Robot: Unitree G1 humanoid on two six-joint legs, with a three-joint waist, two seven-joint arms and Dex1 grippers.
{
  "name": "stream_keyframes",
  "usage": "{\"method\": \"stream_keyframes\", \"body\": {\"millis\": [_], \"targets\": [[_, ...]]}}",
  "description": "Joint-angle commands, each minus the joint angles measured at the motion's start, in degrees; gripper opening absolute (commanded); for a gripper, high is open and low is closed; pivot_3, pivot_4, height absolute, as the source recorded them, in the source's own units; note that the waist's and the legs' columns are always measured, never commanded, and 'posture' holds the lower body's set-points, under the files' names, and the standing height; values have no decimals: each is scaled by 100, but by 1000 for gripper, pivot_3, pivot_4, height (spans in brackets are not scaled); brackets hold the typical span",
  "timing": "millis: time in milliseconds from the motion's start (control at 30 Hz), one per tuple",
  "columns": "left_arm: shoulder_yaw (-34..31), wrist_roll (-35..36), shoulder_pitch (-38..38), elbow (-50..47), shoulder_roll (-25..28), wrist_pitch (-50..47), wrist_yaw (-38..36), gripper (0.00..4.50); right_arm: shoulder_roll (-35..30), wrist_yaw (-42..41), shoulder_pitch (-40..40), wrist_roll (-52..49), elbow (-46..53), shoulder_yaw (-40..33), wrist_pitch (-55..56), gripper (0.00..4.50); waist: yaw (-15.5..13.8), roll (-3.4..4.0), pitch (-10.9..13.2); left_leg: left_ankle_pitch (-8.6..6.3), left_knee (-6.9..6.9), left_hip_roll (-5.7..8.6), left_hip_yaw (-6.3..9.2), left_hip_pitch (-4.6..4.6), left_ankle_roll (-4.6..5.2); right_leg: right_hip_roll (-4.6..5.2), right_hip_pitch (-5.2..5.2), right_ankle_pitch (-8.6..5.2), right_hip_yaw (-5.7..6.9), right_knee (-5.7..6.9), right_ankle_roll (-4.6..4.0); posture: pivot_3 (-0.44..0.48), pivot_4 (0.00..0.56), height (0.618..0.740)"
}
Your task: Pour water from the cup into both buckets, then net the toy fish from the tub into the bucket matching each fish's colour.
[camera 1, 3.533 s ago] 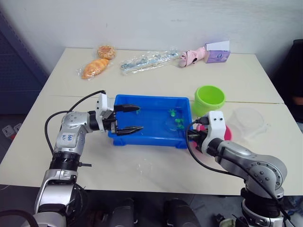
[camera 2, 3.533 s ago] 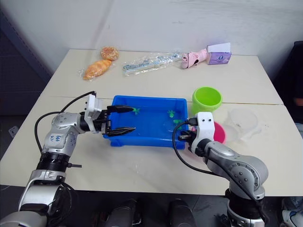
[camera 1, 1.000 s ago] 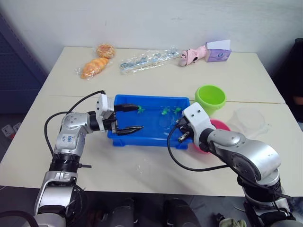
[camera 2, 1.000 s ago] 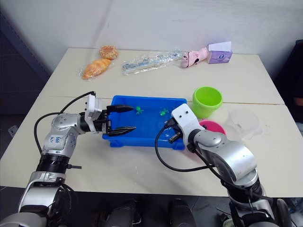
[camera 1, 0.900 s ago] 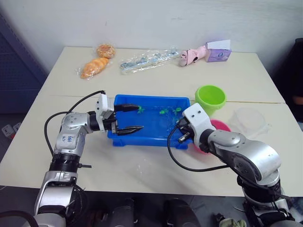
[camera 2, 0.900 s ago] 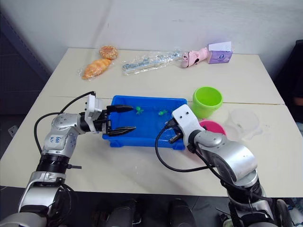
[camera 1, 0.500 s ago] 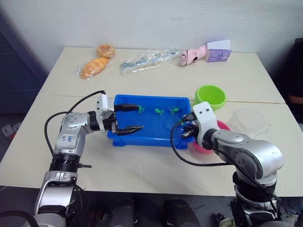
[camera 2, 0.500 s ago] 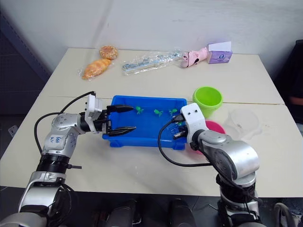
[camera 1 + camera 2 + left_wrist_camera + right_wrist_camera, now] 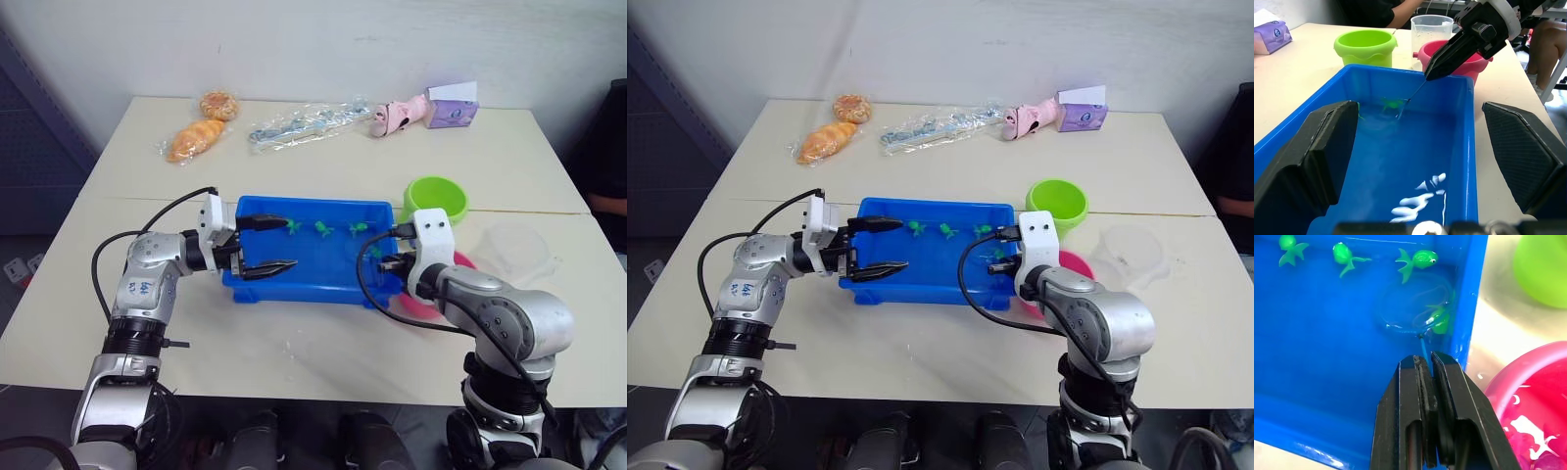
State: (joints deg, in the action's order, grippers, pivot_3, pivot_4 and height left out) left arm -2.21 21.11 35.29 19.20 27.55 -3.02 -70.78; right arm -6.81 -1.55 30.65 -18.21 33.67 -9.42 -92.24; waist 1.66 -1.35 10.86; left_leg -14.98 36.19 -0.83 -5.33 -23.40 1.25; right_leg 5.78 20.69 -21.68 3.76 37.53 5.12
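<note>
Over the right end of the blue tub [image 9: 304,279], the right gripper [image 9: 1429,363] is clamped on the thin handle of the net [image 9: 1413,308], its two black fingers pressed together around the stick. The net's hoop lies submerged in the water just ahead of the fingertips, close against the tub's right wall, and one green fish [image 9: 1438,319] sits at the hoop's rim on the wall side; whether it lies inside the mesh cannot be told. Three more green fish [image 9: 1417,260] float in a loose row beyond the hoop, along the far side of the tub. Just right of the tub wall stands the pink bucket [image 9: 1528,396], wet inside, and farther back the green bucket [image 9: 435,201], both near the tub but apart from it. The clear cup [image 9: 1431,30] stands on the tabletop [image 9: 323,166] behind the pink bucket.

At the tub's left end, the left gripper [image 9: 276,244] hovers with its fingers spread wide apart, both reaching in over the tub's short wall, holding nothing.

Along the far edge of the tabletop lie two wrapped pastries [image 9: 201,127], a clear plastic bag [image 9: 304,125], a pink toy [image 9: 397,117] and a purple tissue pack [image 9: 451,113].
</note>
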Motion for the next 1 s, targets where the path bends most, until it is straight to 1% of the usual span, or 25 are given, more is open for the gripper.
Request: {"method": "stream_keyframes", "body": {"millis": [33,167,333,567,800,867,1000], "targets": [[-91,97,32,-43,35,63,0,4365,96,44,139,67,68,-83,-26,0,2,0,0,0,0,0,0,0,0,0,0,0,0,0,0,0,150,740],[-96,98,30,-47,32,61,14,4365,175,75,210,171,21,-44,102,0,7,0,0,0,-1,0,-1,0,0,0,1,0,-1,0,0,0,150,740],[-152,129,-29,-99,64,-8,74,4365,180,106,186,289,-51,136,653,0,4,0,0,0,-1,0,0,0,0,-1,2,0,-1,1,0,0,150,740],[-310,164,-81,-31,256,-85,112,4365,143,-64,79,226,36,244,1055,0,16,0,0,0,-2,0,-2,0,-1,-2,4,0,-2,1,0,0,150,740],[-388,170,-149,-56,361,-64,124,4365,58,-525,-212,-130,507,180,1214,0,8,0,0,0,-2,0,-2,0,-1,0,3,0,-2,1,0,0,150,740],[-412,169,-160,-24,390,-31,109,4365,-53,-761,-450,-286,781,223,1342,0,7,0,0,0,-2,0,-2,0,-1,0,3,0,-2,1,0,0,150,740],[-409,145,-106,72,455,21,38,4365,-131,-953,-821,-442,1148,208,1485,0,4,0,0,0,-3,0,0,0,-1,-1,3,0,-2,1,0,0,150,740]]}}
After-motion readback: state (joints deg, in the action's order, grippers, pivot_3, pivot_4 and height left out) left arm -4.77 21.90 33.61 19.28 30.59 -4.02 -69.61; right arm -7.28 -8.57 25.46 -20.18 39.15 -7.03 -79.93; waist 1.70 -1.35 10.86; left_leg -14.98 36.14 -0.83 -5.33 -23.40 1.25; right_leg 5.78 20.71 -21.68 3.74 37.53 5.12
